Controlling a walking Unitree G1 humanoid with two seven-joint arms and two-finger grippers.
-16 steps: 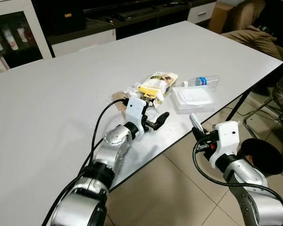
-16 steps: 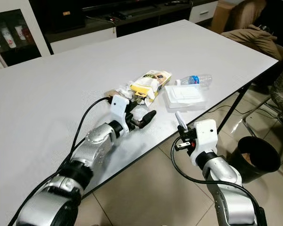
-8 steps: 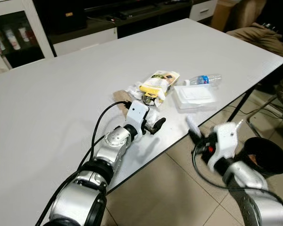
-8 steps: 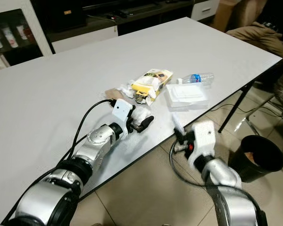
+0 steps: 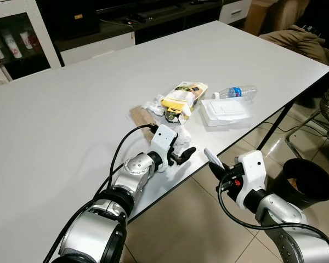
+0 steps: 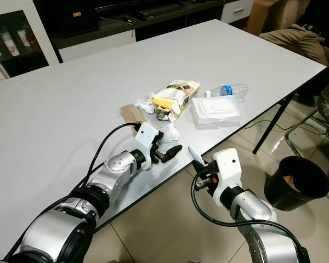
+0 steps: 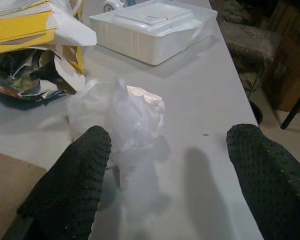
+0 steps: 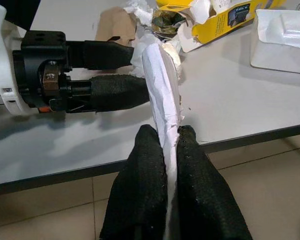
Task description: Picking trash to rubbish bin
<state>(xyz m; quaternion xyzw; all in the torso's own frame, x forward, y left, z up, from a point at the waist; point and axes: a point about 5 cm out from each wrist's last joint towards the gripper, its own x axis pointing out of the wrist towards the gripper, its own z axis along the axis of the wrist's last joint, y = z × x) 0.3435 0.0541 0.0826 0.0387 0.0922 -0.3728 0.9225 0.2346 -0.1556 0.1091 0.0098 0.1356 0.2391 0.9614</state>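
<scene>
**Trash at the table's near edge**

Tissue (image 7: 122, 112), crumpled, white and translucent, lies on the white table (image 5: 71, 109) between the spread fingers of the left gripper (image 7: 165, 175), whose jaws are released; one fingertip (image 7: 75, 172) is just beside it, though contact cannot be made out. The fingers are black with a dotted, rubbery texture. Beyond the tissue sits a torn yellow carton (image 5: 183, 96) with a dark crushed wrapper whose shape is hard to read. To its right lie a shallow white foam tray (image 5: 226, 111) and a clear plastic bottle (image 5: 238, 92) on its side. A brown cardboard scrap (image 5: 140, 115) lies to the left. A folded strip of white paper (image 8: 162, 95) is clenched upright by the right gripper (image 8: 170, 150), held off the table's near edge over the tiled floor (image 5: 192, 230). A round black rubbish bin (image 6: 296, 183) stands on the floor at the right, its contents unclear.
</scene>
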